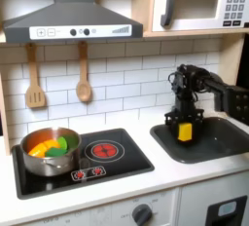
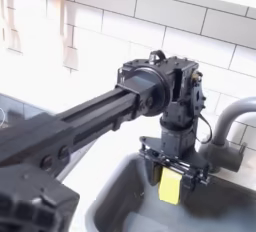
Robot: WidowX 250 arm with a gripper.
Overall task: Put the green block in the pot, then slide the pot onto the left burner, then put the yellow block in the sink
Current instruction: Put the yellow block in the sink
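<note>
We are seeing the claw [image 1: 184, 130] hanging over the sink [image 1: 226, 144], pinching the yellow block [image 1: 184, 131] just above the basin; in the second exterior view the block [image 2: 171, 185] is sitting between the fingers [image 2: 152, 158]. Well away from the sink, the pot [image 1: 35, 160] is resting on the left burner, holding the green block [image 1: 59, 144].
</note>
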